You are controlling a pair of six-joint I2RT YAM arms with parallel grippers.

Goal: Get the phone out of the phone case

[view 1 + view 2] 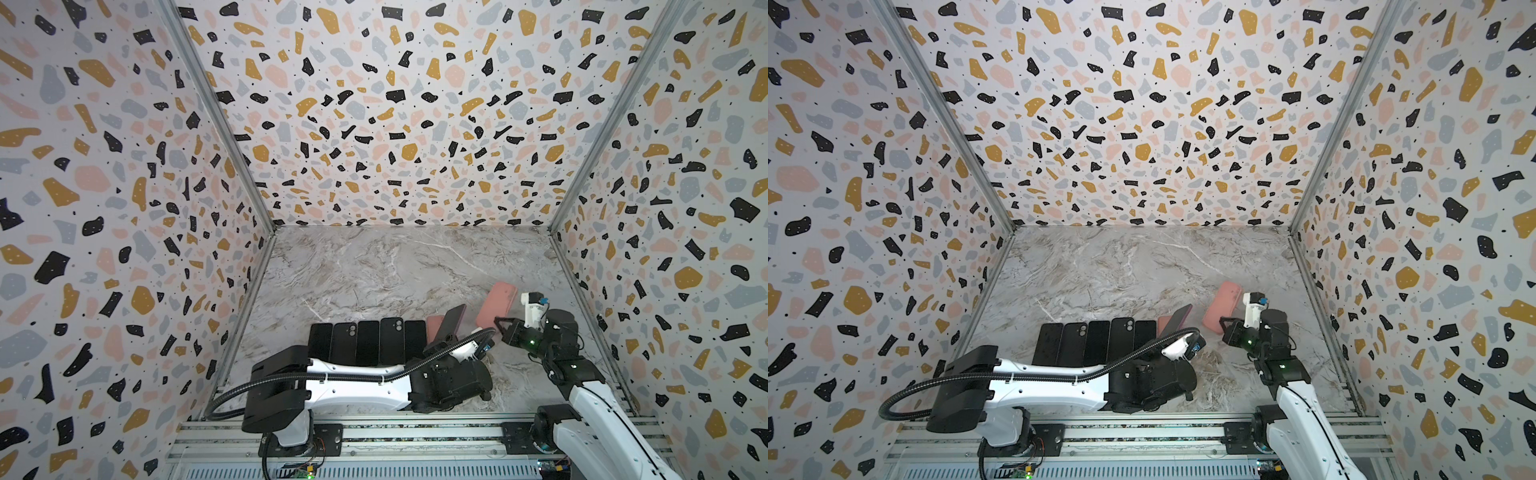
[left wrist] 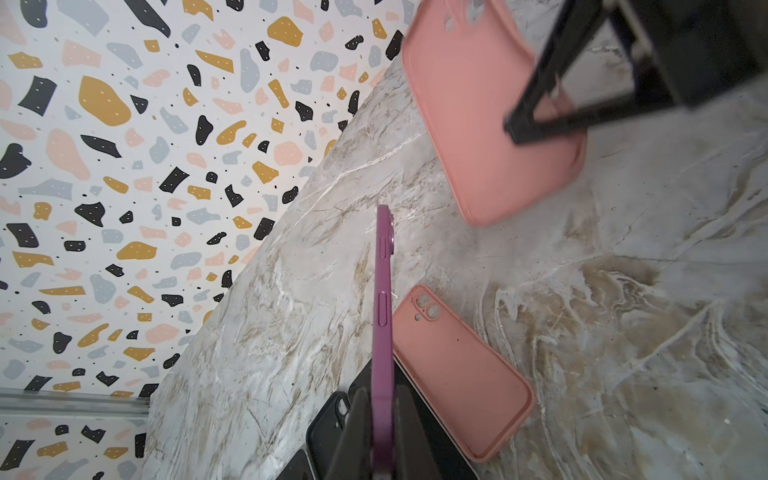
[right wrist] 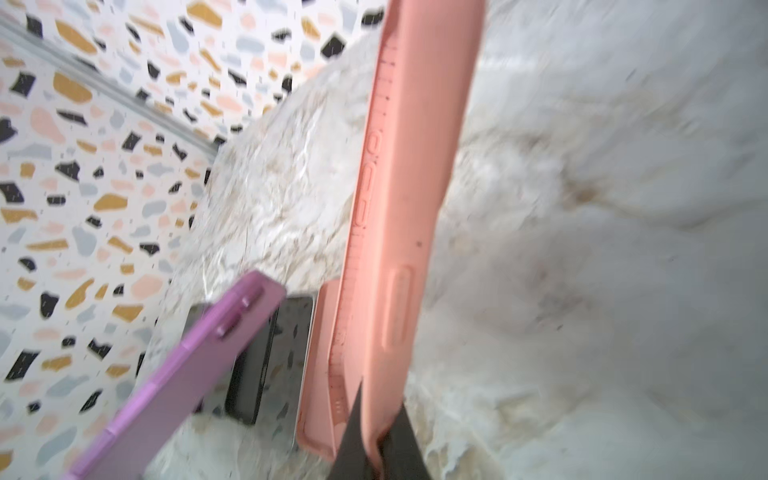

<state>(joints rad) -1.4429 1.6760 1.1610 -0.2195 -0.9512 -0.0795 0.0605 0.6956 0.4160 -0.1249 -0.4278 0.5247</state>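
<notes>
I find my left claw clenched on the bare purple phone, tilted above the tabletop. My right claw grips an empty pink case nearby. A second pink case lies flat beside a row of black phones.

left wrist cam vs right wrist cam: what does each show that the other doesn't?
Left wrist only: the left gripper shut on the purple phone, which is seen edge-on, and the camera cutout of the flat pink case lying on the table.
Right wrist only: a close view of the right gripper pinching the end of the lifted pink case, and that case's side buttons.
Both: the purple phone, both pink cases, and the marble table.
</notes>
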